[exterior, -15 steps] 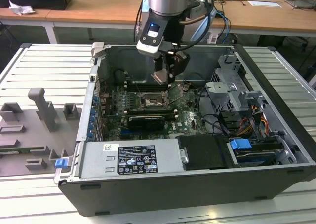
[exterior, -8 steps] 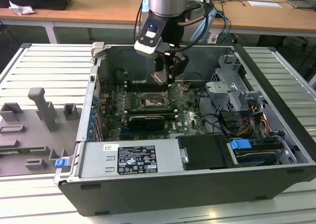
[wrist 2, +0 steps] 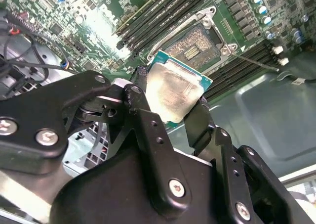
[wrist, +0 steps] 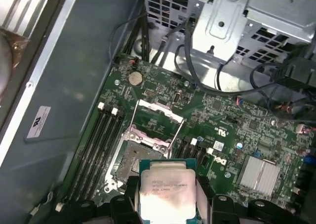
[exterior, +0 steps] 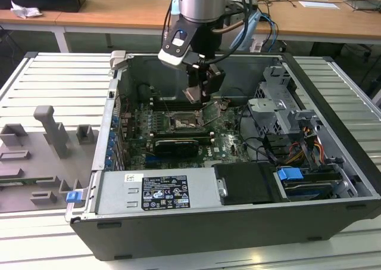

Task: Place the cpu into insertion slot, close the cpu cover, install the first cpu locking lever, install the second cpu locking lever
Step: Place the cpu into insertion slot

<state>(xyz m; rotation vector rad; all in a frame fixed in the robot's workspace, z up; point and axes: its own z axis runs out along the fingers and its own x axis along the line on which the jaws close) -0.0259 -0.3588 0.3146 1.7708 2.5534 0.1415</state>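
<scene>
The cpu (wrist 2: 175, 85) is pinched by its edges in the tool (wrist 2: 168, 95) and held above the empty insertion slot (wrist 2: 196, 45), not yet seated, while the cpu cover (wrist: 159, 111) is seen raised, so all four steps are judged undone.

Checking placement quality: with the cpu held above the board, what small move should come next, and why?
Probably shift the cpu over the insertion slot before lowering. The gripper is shut on the chip's edges and holds it above the board; the slot lies uncovered, and in both wrist views it sits beside the chip, not under it.
</scene>
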